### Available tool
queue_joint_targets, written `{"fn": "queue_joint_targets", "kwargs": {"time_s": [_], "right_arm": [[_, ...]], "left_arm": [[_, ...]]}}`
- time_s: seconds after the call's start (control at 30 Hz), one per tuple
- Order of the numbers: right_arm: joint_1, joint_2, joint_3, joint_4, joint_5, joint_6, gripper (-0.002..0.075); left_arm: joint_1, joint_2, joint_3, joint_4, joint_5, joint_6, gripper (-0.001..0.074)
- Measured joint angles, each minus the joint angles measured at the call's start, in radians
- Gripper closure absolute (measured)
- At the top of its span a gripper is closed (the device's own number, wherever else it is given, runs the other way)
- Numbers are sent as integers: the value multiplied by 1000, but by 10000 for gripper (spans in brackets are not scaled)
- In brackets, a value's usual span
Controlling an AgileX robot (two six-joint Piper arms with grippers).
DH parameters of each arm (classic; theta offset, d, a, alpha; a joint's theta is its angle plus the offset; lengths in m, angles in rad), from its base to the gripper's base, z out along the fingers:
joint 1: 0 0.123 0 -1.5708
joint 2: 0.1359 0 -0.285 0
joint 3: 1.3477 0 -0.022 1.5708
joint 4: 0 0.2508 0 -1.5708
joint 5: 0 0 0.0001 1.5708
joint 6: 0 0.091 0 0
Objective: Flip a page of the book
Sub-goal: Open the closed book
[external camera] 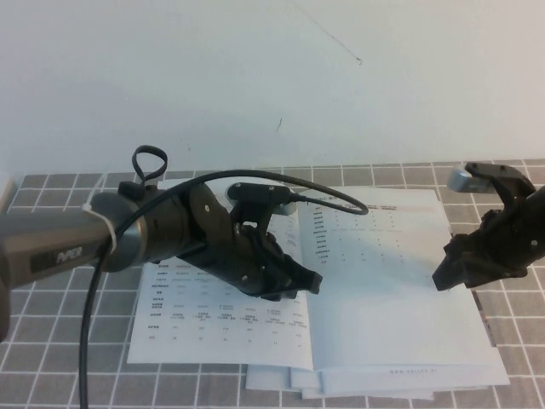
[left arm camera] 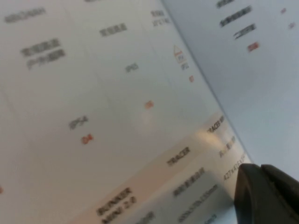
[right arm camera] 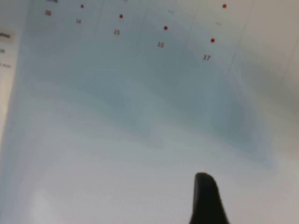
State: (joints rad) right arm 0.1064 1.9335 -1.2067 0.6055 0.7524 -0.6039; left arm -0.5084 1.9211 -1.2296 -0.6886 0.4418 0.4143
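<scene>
Hovering: right pincer (external camera: 449, 274) at page (external camera: 383, 281) edge, left pincer (external camera: 300, 281) mid-book (external camera: 221, 319)

The book (external camera: 255, 328) lies open and flat at lower centre; its right-hand page (external camera: 383, 290) shows a small table above blank white.

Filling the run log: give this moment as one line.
left gripper: low on book beside spine | right gripper: open, above right edge of page | page: lying flat, not held
</scene>
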Motion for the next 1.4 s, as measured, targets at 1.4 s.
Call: {"fn": "queue_joint_targets", "kwargs": {"time_s": [1.4], "right_arm": [[-18, 69, -4, -37, -31, -9, 326]], "left_arm": [[-43, 51, -4, 17, -10, -2, 738]]}}
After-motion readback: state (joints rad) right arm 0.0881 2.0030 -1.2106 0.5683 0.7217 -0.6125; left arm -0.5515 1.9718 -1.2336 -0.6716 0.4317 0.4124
